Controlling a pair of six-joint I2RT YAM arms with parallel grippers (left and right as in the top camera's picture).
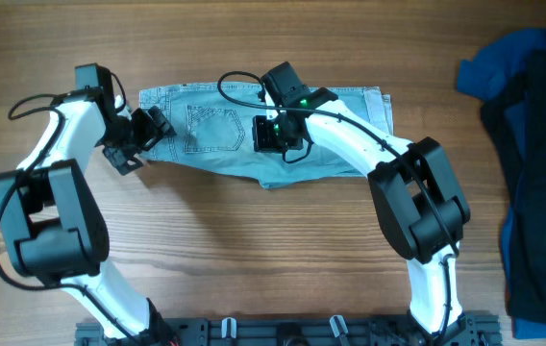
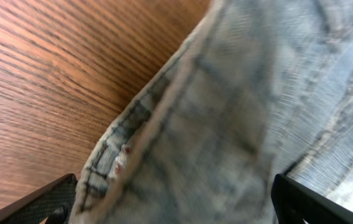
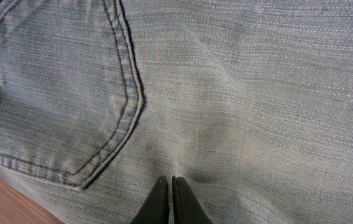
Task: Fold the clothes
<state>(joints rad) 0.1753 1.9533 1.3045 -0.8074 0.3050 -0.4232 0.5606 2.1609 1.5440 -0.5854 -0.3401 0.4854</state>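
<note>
Denim shorts [image 1: 225, 135] lie on the counter [image 1: 254, 240]; left claw [image 1: 151, 130] released wide over their left edge, right claw [image 3: 169, 198] clenched, tips touching the denim

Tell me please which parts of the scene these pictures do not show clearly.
- Overhead: the right arm covers the middle of the denim shorts; the frame edge cuts the garment heap.
- Left wrist: the cloth is blurred; the bottom edge cuts the fingers of the left gripper.
- Right wrist: whether the shut right gripper pinches cloth cannot be told.
</note>
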